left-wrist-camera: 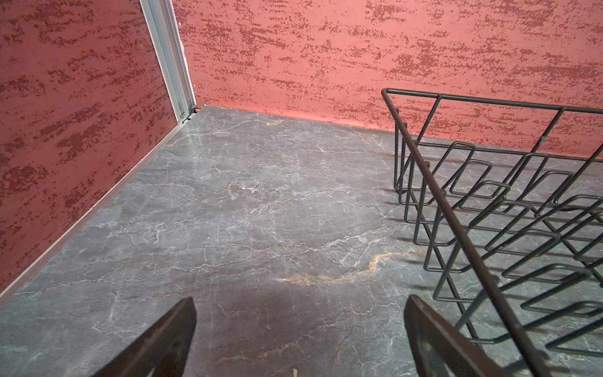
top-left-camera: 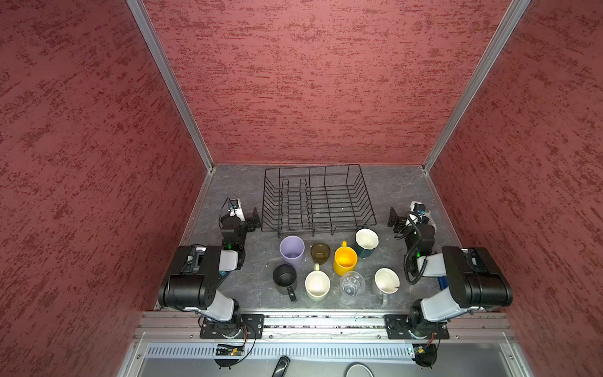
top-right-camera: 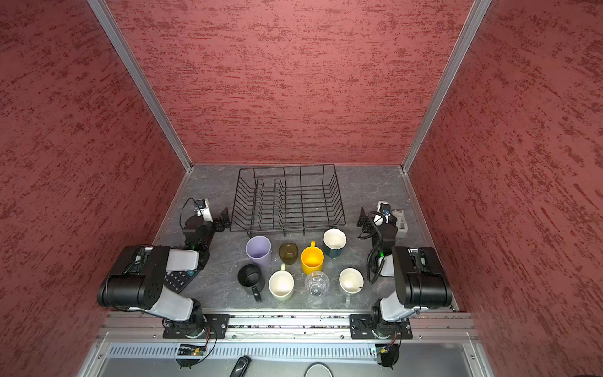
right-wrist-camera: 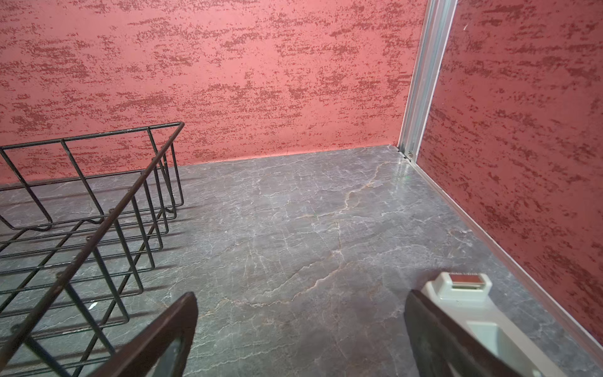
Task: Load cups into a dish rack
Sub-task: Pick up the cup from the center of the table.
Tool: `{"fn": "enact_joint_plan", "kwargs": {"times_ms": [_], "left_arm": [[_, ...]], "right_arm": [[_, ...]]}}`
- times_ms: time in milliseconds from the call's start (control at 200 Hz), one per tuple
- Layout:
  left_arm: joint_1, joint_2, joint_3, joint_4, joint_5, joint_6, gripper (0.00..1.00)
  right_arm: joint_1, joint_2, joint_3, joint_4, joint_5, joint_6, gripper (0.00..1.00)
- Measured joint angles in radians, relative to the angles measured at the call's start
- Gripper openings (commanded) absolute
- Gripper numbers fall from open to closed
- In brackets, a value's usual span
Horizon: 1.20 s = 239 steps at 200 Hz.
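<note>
The empty black wire dish rack [top-left-camera: 318, 200] stands at the back middle of the table. In front of it the cups stand upright in two rows: lilac tumbler [top-left-camera: 292, 249], brown glass [top-left-camera: 320, 252], yellow mug [top-left-camera: 345, 259] and teal mug [top-left-camera: 366, 241], then black mug [top-left-camera: 285, 277], cream mug [top-left-camera: 317, 284], clear glass [top-left-camera: 351, 283] and grey mug [top-left-camera: 386, 282]. My left gripper [top-left-camera: 254, 220] hangs open beside the rack's left end [left-wrist-camera: 456, 228], with only bare table between its fingers. My right gripper [top-left-camera: 393, 218] is open beside the right end [right-wrist-camera: 98, 222], also holding nothing.
Red textured walls close in the grey marble table [top-left-camera: 228, 196] on three sides. A white device [right-wrist-camera: 463, 293] lies on the table by my right gripper, near the right wall. A black calculator [top-right-camera: 177, 279] lies under my left arm.
</note>
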Motion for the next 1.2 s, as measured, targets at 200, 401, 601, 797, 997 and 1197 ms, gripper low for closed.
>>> {"fn": "enact_joint_plan", "kwargs": {"times_ms": [200, 401, 601, 797, 997, 1197], "left_arm": [[0.000, 0.000, 0.000, 0.000, 0.000, 0.000, 0.99], [0.000, 0.000, 0.000, 0.000, 0.000, 0.000, 1.00], [0.000, 0.000, 0.000, 0.000, 0.000, 0.000, 1.00], [0.000, 0.000, 0.000, 0.000, 0.000, 0.000, 1.00], [0.004, 0.000, 0.000, 0.000, 0.003, 0.000, 0.99], [-0.021, -0.126, 0.063, -0.224, -0.084, -0.011, 0.99]], "right_arm": [[0.000, 0.000, 0.000, 0.000, 0.000, 0.000, 0.99], [0.000, 0.000, 0.000, 0.000, 0.000, 0.000, 0.99], [-0.001, 0.000, 0.000, -0.001, 0.000, 0.000, 0.99], [-0.002, 0.000, 0.000, -0.002, 0.000, 0.000, 0.99], [-0.002, 0.000, 0.000, -0.002, 0.001, 0.000, 0.99], [-0.002, -0.153, -0.010, -0.117, 0.084, 0.029, 0.99]]}}
